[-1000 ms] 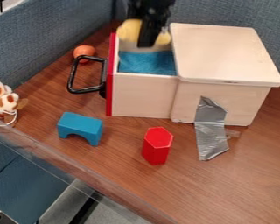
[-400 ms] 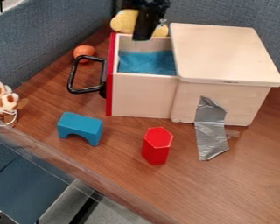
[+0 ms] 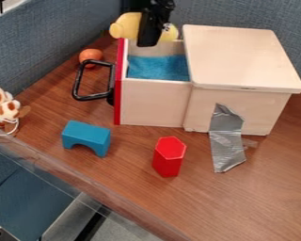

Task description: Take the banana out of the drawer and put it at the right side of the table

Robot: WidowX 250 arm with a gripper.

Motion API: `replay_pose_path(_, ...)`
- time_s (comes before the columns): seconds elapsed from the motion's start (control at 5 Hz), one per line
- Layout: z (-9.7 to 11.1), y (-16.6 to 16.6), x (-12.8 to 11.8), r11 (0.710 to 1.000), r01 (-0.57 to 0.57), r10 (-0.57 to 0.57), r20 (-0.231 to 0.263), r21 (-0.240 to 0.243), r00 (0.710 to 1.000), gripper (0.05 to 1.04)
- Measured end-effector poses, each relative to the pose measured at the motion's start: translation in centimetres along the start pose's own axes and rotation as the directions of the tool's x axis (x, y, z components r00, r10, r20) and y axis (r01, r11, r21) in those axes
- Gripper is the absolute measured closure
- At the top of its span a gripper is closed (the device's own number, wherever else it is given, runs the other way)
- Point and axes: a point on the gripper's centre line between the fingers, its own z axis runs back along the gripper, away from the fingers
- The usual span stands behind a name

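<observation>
The black gripper [image 3: 149,40] has its jaws closed on the yellow toy banana [image 3: 128,26], which sticks out on both sides, raised at the far edge of the open drawer [image 3: 151,101]. A small black-and-white mark on the gripper is too small to read. The drawer has a blue-lined bottom, a red front and a black handle [image 3: 76,85]. Silver tape [image 3: 227,143] runs from the wooden box [image 3: 241,59] onto the table [image 3: 266,188]. A blue arch block [image 3: 86,136] and a red hexagonal block [image 3: 168,157] stand in front; an orange ball-like toy [image 3: 90,55] sits behind the handle.
</observation>
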Motion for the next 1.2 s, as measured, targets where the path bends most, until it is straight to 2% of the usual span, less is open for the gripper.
replay_pose_path(0.4, 0.0, -3.8, 0.4, 0.987, 0.151, -0.142, 0.127, -0.062, 0.982, 0.509)
replay_pose_path(0.6, -1.4, -5.9, 1.0, 0.958, 0.266, -0.245, 0.180, -0.109, 0.953, 0.509)
replay_pose_path(0.8, -2.4, -7.8, 1.6, 0.931, 0.353, -0.332, 0.190, -0.089, 0.924, 0.509)
replay_pose_path(1.0, -5.0, -9.8, 2.4, 0.883, 0.451, -0.416, 0.226, -0.132, 0.881, 0.509)
replay_pose_path(1.2, -8.1, -10.7, 3.3, 0.872, 0.472, -0.440, 0.214, -0.132, 0.872, 0.509)
